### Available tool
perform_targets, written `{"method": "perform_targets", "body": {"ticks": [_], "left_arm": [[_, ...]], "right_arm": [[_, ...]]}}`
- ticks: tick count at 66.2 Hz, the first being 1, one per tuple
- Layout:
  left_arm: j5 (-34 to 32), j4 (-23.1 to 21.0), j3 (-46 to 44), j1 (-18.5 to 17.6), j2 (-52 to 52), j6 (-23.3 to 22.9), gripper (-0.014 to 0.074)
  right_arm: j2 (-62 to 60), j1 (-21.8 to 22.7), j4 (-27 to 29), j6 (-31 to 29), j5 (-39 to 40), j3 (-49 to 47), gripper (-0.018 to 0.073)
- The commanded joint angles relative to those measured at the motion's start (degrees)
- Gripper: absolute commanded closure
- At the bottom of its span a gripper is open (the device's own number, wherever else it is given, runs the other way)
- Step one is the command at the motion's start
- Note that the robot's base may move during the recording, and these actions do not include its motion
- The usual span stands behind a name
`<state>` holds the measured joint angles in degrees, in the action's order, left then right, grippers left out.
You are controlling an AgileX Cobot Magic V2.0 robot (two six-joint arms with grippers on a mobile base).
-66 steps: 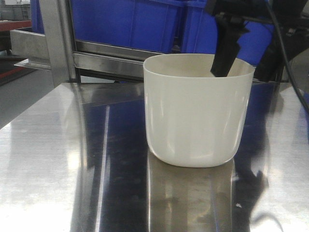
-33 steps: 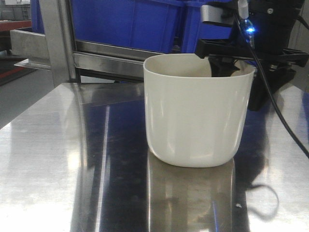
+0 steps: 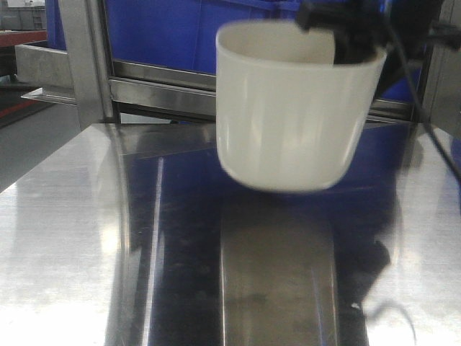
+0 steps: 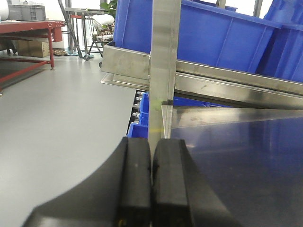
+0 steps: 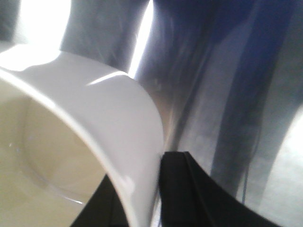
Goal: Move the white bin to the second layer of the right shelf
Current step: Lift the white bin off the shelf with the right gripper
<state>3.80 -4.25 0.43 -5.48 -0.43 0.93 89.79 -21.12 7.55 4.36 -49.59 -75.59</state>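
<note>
The white bin (image 3: pixel 288 108) hangs blurred above the steel table (image 3: pixel 86 238), clear of its surface. My right gripper (image 3: pixel 353 43) is shut on the bin's far right rim, one finger inside and one outside. In the right wrist view the bin wall (image 5: pixel 113 123) runs between the two black fingers (image 5: pixel 182 189). My left gripper (image 4: pixel 151 179) is shut with nothing in it, low at the table's left edge. The right shelf second layer is out of view.
Blue crates (image 3: pixel 187 32) sit on a steel rack (image 3: pixel 158 90) just behind the table. A steel upright post (image 4: pixel 163 66) stands right ahead of my left gripper. Open grey floor (image 4: pixel 57 109) and a red bench (image 4: pixel 28 28) lie to the left.
The bin stood on the table with the right gripper reaching over its rim; it has since been gripped and lifted off the surface, moving up.
</note>
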Motion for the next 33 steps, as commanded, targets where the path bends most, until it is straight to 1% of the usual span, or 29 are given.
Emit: {"method": "perform_targets", "body": {"ticks": [1,12,18,27,33], "left_arm": [[-4.93,-0.06,2.11,-0.32,-0.10,-0.42,0.0512],[-4.93,-0.06,2.11,-0.32,-0.10,-0.42,0.0512],[-4.93,-0.06,2.11,-0.32,-0.10,-0.42,0.0512],[-4.93,-0.06,2.11,-0.32,-0.10,-0.42,0.0512],[-4.93,-0.06,2.11,-0.32,-0.10,-0.42,0.0512]], "right_arm": [[-6.69,-0.03,-0.38,-0.32,4.49,-2.08,0.0506],[-14.57,-0.03,-0.76,-0.32,4.92,-1.80,0.0506],[-19.93,-0.03,-0.76,-0.32,5.08,0.12,0.0506],[-27.41,0.04,-0.76,-0.32,6.16,5.78,0.0506],[-32.95,0.04,-0.76,-0.32,8.55,11.45,0.0506]]}}
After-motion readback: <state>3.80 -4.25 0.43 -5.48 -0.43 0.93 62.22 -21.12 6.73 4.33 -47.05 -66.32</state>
